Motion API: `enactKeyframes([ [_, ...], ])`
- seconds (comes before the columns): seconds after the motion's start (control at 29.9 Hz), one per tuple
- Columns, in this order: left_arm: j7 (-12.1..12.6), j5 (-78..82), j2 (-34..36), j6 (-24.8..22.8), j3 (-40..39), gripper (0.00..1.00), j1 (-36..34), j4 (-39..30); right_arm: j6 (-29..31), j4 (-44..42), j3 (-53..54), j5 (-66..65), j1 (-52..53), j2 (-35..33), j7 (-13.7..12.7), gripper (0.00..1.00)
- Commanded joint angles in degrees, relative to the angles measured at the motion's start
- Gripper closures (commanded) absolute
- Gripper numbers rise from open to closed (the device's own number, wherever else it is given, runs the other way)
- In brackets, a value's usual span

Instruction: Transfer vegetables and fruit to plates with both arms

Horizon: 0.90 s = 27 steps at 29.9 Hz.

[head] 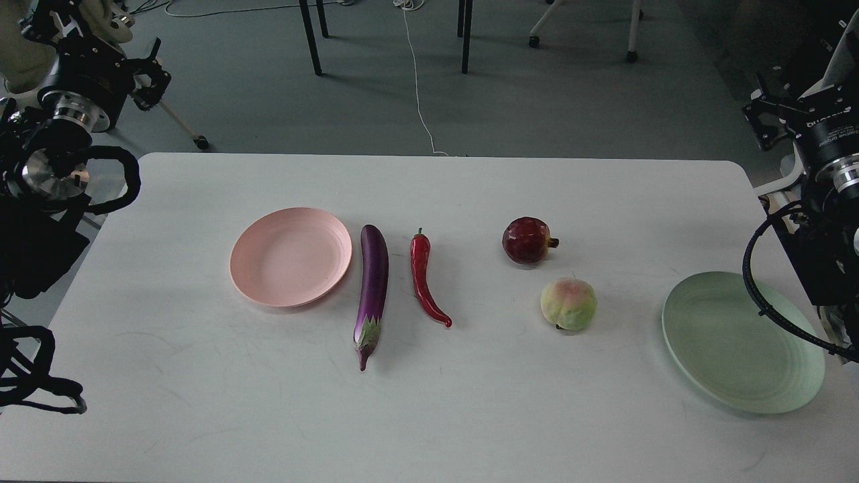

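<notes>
On the white table (201,416) lie a purple eggplant (373,287) and a red chili pepper (424,276), side by side, just right of the bare pink plate (290,257). Further right sit a dark red pomegranate (528,239) and, below it, a pale green peach (568,304). The mint green plate (741,341) is bare and rests at the right edge. My left gripper (156,72) hovers off the table's far-left corner, open and holding nothing. My right gripper (755,117) hangs off the far-right corner, also open with nothing in it. Both are far from the produce.
Black cable loops (762,302) of the right arm hang over the mint plate's right rim. Chair and table legs (310,37) and a white cord (417,80) are on the grey floor beyond the table's far edge.
</notes>
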Motion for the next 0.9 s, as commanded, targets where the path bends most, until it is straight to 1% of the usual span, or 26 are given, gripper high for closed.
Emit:
enactKeyframes([
  [0.0,-0.03,0.06,0.21,0.0,0.22,0.01,0.0,-0.08,0.0,-0.06,-0.03,0.0,-0.44,0.29,0.0,0.0],
  [0.1,0.15,0.06,0.04,0.0,0.4,0.02,0.0,-0.08,0.0,0.11,-0.21,-0.09,-0.27,0.29,0.0,0.0],
  [0.2,0.06,0.06,-0.14,0.0,0.05,0.01,0.0,-0.08,0.0,0.64,-0.82,-1.22,0.61,-1.11,0.0,0.0],
  [0.3,0.15,0.06,0.04,0.0,-0.04,0.01,-0.09,-0.08,0.0,0.99,-3.01,-2.72,4.99,-6.54,0.0,0.0],
  [0.33,0.15,0.06,0.04,0.0,-0.04,0.02,-0.17,-0.17,0.0,1.17,-5.46,-3.16,7.18,-8.13,0.0,0.0],
  [0.43,0.15,0.06,0.21,0.0,-0.04,0.01,-0.26,-0.17,0.0,2.66,-16.43,-4.22,15.26,-9.9,0.0,0.0],
  [0.54,0.32,0.06,0.39,0.0,0.13,0.01,-0.26,-0.17,0.0,3.45,-30.48,-5.62,25.89,-11.74,0.0,0.0],
  [0.6,0.32,0.15,0.39,0.0,0.22,0.01,-0.26,-0.17,0.0,4.42,-38.05,-7.54,32.05,-12.1,0.0,0.0],
  [0.74,0.15,0.15,0.39,0.0,0.31,0.01,-0.17,-0.17,0.0,7.84,-52.65,-15.44,44.09,-11.75,0.0,0.0],
  [0.87,0.15,0.15,0.47,0.0,0.4,0.01,-0.17,-0.17,0.0,14.34,-64.08,-25.46,51.93,-11.05,0.0,0.0],
])
